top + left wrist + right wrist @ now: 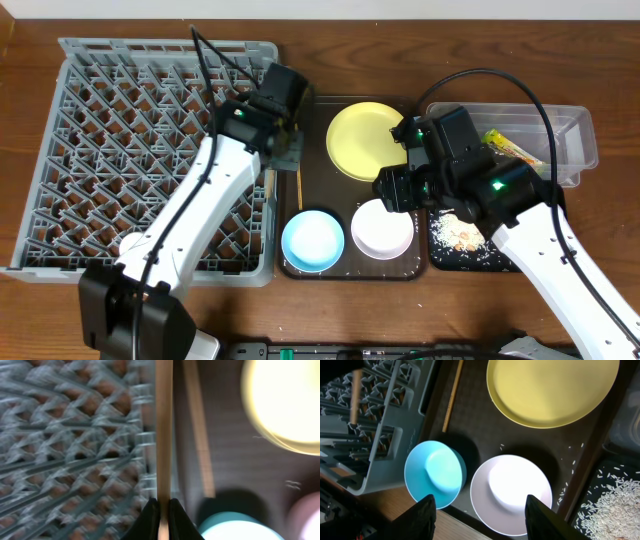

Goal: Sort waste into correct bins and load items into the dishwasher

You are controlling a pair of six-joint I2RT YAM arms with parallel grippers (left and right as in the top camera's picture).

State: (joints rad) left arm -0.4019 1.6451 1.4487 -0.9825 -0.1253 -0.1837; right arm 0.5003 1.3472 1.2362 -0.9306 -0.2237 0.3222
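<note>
My left gripper (283, 150) is shut on one wooden chopstick (164, 435), held over the right edge of the grey dish rack (150, 150). The second chopstick (299, 190) lies on the brown tray beside it. My right gripper (482, 517) is open and empty, above the small white bowl (512, 492). The light blue bowl (437, 472) sits left of the white bowl and the yellow plate (552, 390) behind it. The green-and-orange wrapper (510, 148) lies in the clear container (570, 140). Crumbs (460, 238) lie in the black tray (495, 262). No tissue is in view.
The dark brown serving tray (320, 115) holds the plate and both bowls between the rack and the two bins. A few stray crumbs lie on it near the white bowl. The right arm crosses over the black tray and the clear container's left end.
</note>
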